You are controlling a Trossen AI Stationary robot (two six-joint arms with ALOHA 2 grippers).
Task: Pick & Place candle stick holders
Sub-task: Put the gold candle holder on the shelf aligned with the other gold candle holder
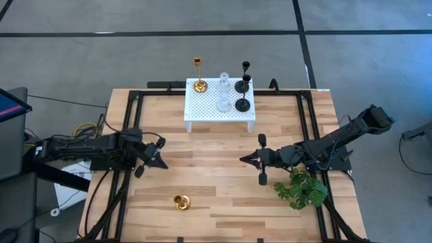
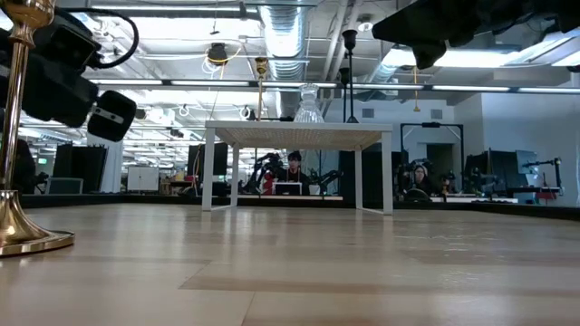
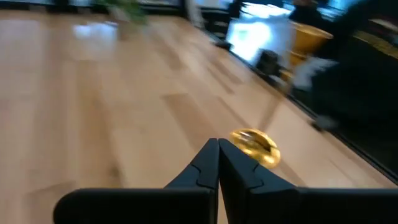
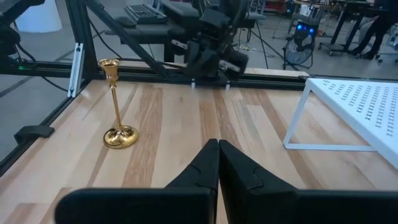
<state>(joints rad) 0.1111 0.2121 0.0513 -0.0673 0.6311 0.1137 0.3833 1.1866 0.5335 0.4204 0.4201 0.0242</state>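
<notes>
While both grippers hover (closed), gold holder stands.

In the low view the gold candle stick holder on the desk is cut off by the left edge and top, so only part of its base and stem shows. On the white platform, the holders' bases are hidden behind its top. The right arm is cut off by the upper edge. In the left wrist view the gold holder is blurred, but its shape can be made out. The far room is smeared there.
</notes>
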